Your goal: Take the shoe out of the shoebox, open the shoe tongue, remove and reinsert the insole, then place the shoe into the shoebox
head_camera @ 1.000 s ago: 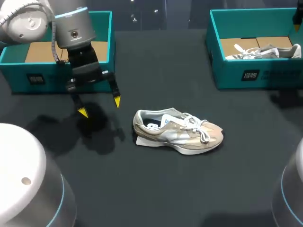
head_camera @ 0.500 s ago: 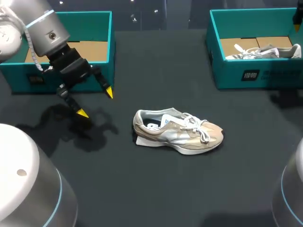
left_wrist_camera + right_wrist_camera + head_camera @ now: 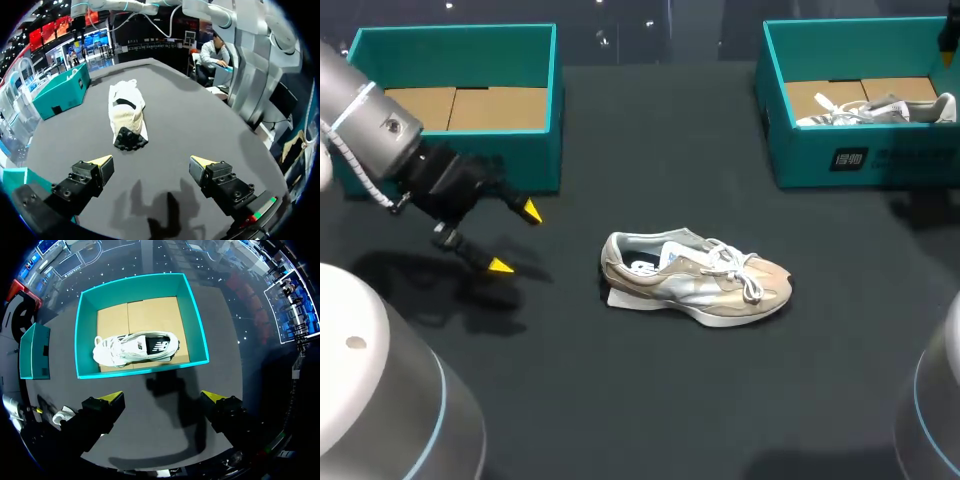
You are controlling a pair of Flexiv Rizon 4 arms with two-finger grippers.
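- Left gripper has swung left, away from the beige shoe — fingers wide apart, holding nothing.
- Right gripper — open, empty — hangs over the far-right shoebox holding a white shoe.

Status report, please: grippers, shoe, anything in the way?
Left gripper open, empty, facing heel of beige shoe on table. Right gripper open over right shoebox, white shoe inside. Nothing between left gripper and beige shoe.

The left tool has swung down-left from the shoebox, tilting toward the shoe.
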